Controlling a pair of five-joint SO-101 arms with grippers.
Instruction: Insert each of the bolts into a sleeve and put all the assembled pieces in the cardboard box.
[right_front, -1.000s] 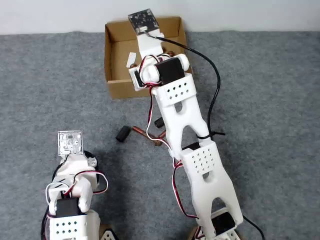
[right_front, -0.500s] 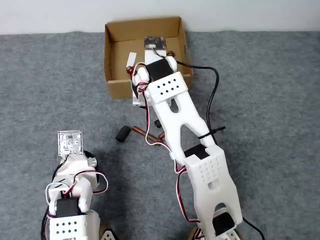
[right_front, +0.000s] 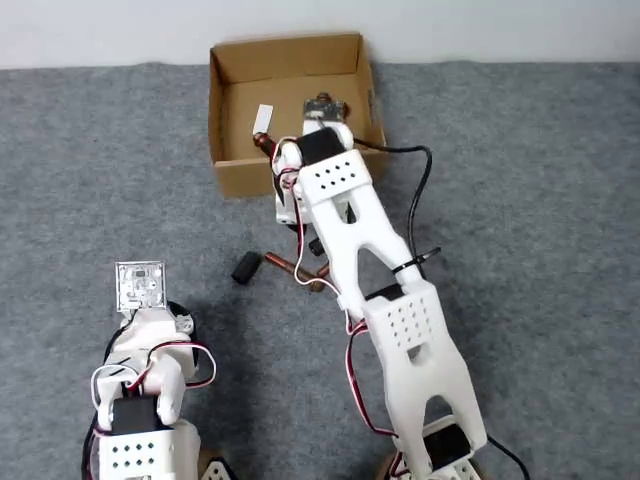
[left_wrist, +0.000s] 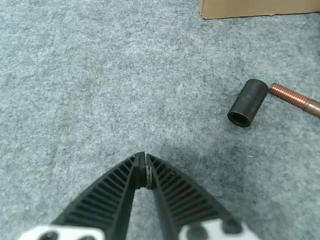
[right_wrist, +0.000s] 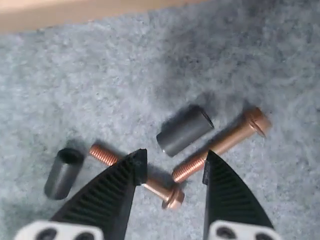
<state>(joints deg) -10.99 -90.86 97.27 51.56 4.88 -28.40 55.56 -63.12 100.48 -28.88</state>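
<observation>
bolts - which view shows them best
Right wrist view: one bolt shows whole, the other nearly so. High view has them partly under the right arm; left wrist view catches one threaded end.

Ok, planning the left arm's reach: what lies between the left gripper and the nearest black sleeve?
Just bare grey carpet, as the left wrist view shows, between the left gripper and the black sleeve.

The right arm (right_front: 440, 390) and left arm (right_front: 140, 405) are white plastic with dotted panels (right_front: 405, 322), black motors (right_front: 322, 143), red-white wires (right_front: 352, 390), and black ribbed fingers (left_wrist: 177, 192).
</observation>
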